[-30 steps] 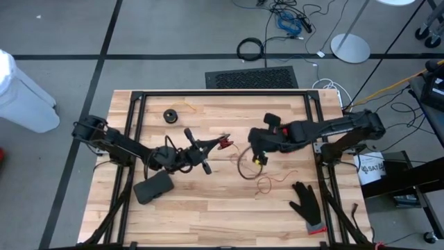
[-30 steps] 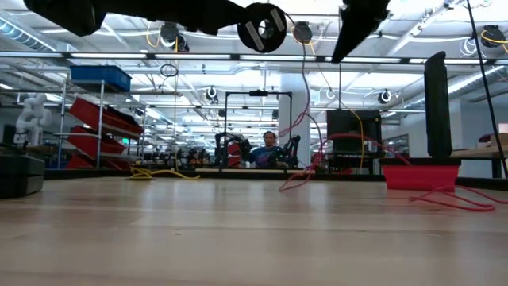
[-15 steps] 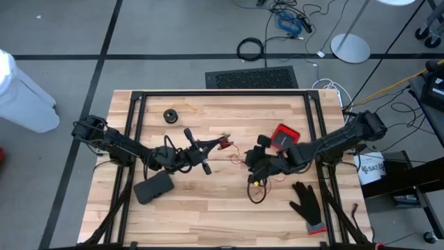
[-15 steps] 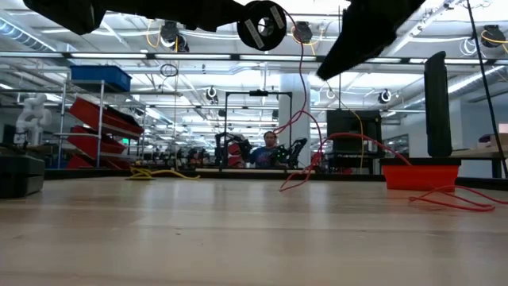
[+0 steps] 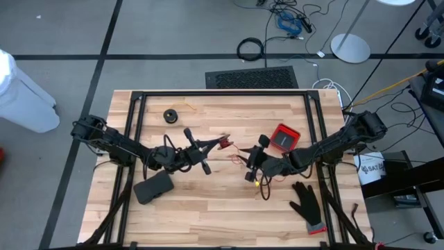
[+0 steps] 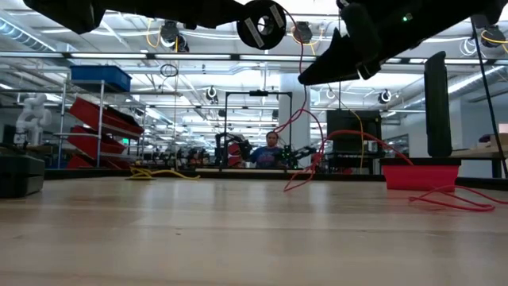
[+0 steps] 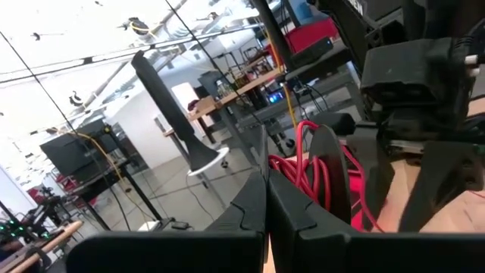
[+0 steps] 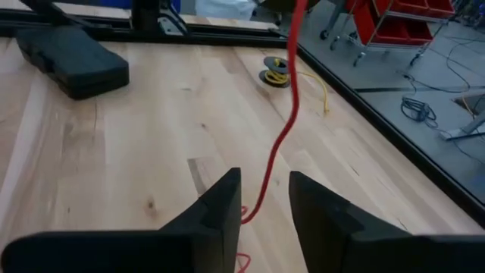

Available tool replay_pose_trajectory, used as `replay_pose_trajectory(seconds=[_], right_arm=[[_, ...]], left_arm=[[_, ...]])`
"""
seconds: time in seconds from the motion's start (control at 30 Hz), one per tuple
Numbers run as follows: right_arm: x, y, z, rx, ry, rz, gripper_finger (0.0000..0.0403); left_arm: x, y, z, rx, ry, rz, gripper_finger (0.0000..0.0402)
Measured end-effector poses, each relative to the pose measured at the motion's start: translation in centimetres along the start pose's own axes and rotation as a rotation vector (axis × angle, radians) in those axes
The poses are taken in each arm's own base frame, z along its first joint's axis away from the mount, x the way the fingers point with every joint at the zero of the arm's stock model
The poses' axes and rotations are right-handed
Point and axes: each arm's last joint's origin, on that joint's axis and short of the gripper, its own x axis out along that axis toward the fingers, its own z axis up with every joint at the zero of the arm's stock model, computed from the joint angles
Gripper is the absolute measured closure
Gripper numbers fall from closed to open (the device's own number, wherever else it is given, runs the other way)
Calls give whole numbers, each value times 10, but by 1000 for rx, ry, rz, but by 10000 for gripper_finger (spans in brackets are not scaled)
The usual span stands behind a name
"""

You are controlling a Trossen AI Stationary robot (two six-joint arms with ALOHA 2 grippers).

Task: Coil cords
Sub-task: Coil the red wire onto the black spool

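The right pincer (image 5: pixel 254 171), centre-right in the high view, stands parted around the thin red string cord (image 8: pixel 282 136), seemingly not pinching it. The left pincer (image 5: pixel 225 142), clenched, holds the small black round spool (image 6: pixel 263 25) aloft. Closing off-line could miss the cord and slacken the coil.

Your right gripper (image 8: pixel 261 208) hangs over the wooden counter (image 8: pixel 151 144), jaws parted around a red cord (image 8: pixel 286 129) running down between them. Farther off sit a black case (image 8: pixel 72 51) and a yellow-corded spool (image 8: pixel 276 74).
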Motion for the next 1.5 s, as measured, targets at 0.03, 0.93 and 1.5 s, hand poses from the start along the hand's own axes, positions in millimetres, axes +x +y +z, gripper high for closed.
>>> replay_pose_trajectory(seconds=[0.03, 0.93, 1.5], right_arm=[[0, 0, 0, 0, 0, 0, 307], [6, -12, 3, -60, -21, -185, 402], [26, -34, 10, 128, -41, -120, 403]], left_arm=[[0, 0, 0, -8, 0, -1, 401], [-4, -5, 2, -35, -14, -46, 401], [-15, 1, 23, -117, -120, -48, 401]])
